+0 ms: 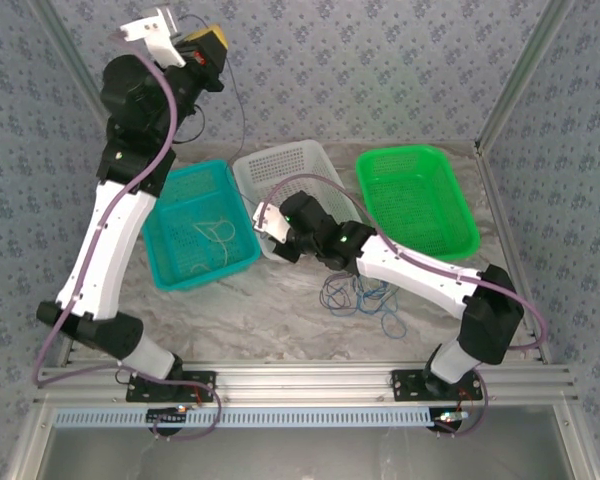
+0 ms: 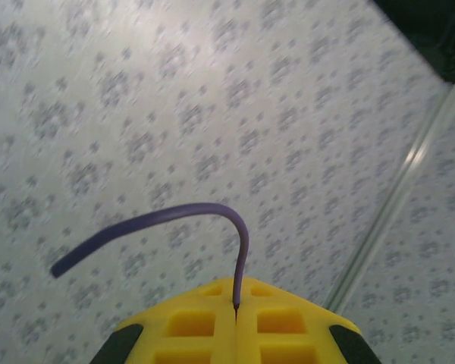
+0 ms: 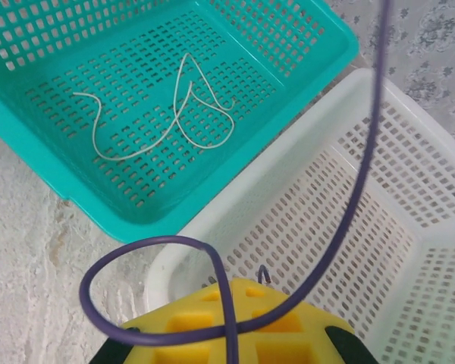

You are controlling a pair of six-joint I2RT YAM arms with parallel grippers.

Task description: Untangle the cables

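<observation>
My left gripper (image 1: 212,42) is raised high at the back left. Its yellow jaws (image 2: 235,292) are shut on one end of a dark purple cable (image 2: 174,214). That cable (image 1: 244,115) hangs down toward my right gripper (image 1: 270,222), which hovers at the white basket's near-left corner. In the right wrist view the purple cable (image 3: 364,174) loops across the shut yellow fingers (image 3: 243,292) and runs down into their seam. A pale whitish cable (image 3: 182,68) lies alone in the teal basket (image 1: 208,277). A tangle of blue and dark cables (image 1: 358,295) lies on the table under the right arm.
Three baskets stand in a row at the back: the teal basket (image 3: 61,178) on the left, a white basket (image 1: 300,160) in the middle and a green basket (image 1: 460,215) on the right. Patterned walls and metal posts enclose the table.
</observation>
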